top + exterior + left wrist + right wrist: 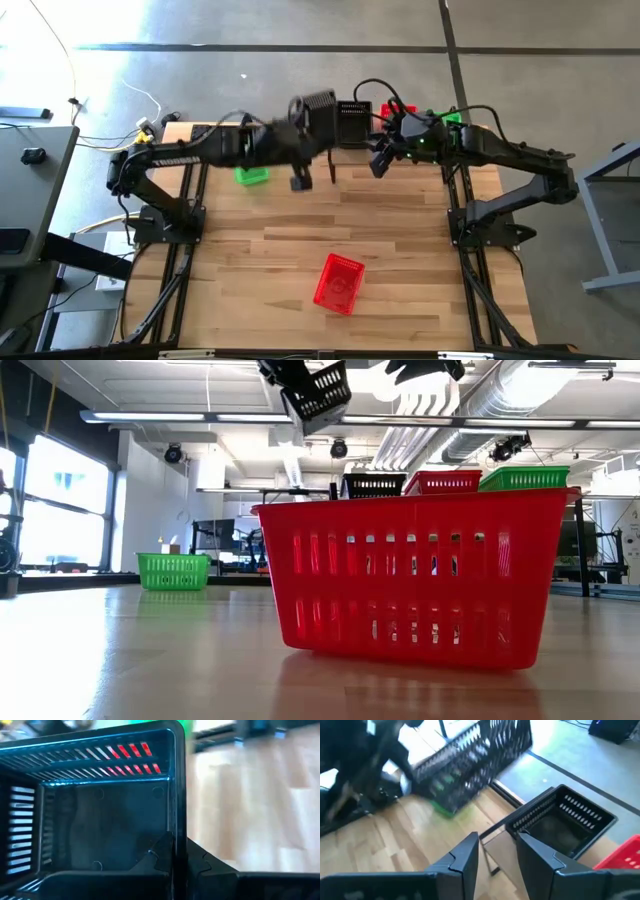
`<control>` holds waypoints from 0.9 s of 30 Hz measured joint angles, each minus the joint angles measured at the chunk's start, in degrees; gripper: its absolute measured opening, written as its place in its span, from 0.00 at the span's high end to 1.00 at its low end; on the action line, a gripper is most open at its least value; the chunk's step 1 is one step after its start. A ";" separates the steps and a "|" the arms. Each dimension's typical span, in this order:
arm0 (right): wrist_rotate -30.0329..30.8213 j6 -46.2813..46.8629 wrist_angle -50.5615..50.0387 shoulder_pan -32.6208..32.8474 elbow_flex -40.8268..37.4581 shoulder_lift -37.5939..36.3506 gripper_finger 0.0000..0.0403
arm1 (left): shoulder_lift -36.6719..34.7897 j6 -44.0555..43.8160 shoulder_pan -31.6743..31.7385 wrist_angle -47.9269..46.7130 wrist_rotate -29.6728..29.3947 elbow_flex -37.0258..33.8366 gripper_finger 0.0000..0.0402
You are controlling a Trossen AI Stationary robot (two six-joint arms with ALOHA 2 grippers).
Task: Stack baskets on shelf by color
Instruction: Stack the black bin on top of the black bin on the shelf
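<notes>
My left gripper (305,125) is shut on a black basket (318,108) and holds it high over the far middle of the table; the low view shows that basket (318,390) tilted in the air. On the shelf (581,545) at the far edge stand a black basket (352,122), a red one (395,108) and a green one (450,118). My right gripper (497,852) is open and hovers in front of the shelf's black basket (565,820), touching nothing. A green basket (252,176) and a red basket (339,283) rest on the tabletop. My left gripper pinches one side wall of the black basket at its rim (178,820), one finger (162,855) inside the basket and the other (202,860) outside. The basket is lifted clear of the table and hangs tilted from the fingers.
The red basket (420,575) near the table's near edge fills the low view and hides most of the shelf. The loose green basket (173,571) sits on the far left part of the table. Bare wood lies between the two arms' bases.
</notes>
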 joint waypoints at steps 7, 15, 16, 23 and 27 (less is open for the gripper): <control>2.85 -0.09 -2.57 -2.71 0.00 -0.07 0.71 | 0.00 2.16 8.73 3.38 0.06 6.11 1.00; 11.88 0.04 -6.66 -5.11 0.00 -0.07 0.71 | 0.00 2.14 13.28 11.93 10.51 10.31 1.00; 12.05 0.02 -6.87 -5.39 0.00 -0.07 0.71 | 0.00 2.16 13.49 12.59 11.22 10.39 1.00; 11.89 0.65 -6.94 -7.45 0.00 -0.07 0.71 | 1.51 2.19 14.37 19.15 16.20 10.46 1.00; 11.87 1.55 -6.94 -8.54 0.00 -0.07 0.71 | 3.50 2.66 14.93 21.17 16.76 11.68 1.00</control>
